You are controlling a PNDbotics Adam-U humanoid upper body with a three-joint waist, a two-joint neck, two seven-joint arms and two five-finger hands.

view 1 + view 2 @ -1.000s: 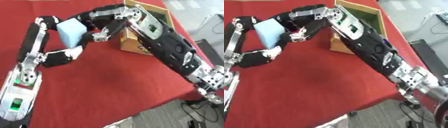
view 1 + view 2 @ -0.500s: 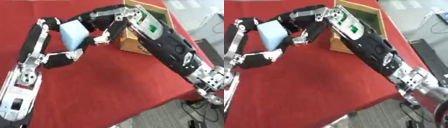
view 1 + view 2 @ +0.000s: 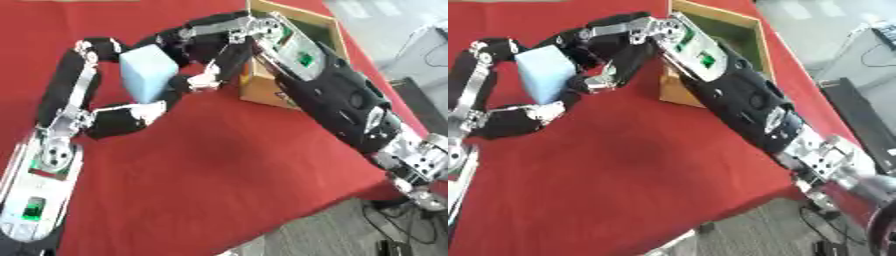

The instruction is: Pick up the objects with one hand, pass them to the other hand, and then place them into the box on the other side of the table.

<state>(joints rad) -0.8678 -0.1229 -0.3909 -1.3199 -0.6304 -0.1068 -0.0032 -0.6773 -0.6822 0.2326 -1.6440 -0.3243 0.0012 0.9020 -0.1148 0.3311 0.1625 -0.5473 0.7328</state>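
Clasping blue block [image 3: 147, 71] (both-sided), hands, left hand [image 3: 131, 112], right hand [image 3: 203, 60]

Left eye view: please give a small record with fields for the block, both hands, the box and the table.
block: light blue, held above the table
left hand: curled on the block's left side
right hand: at the block's upper right edge; its fingers can be made out
box: wooden, open top, dark green inside, at the table's right side
table: red cloth

Red-covered table [image 3: 219, 185], grey floor [image 3: 750, 232] with cables [image 3: 385, 227].
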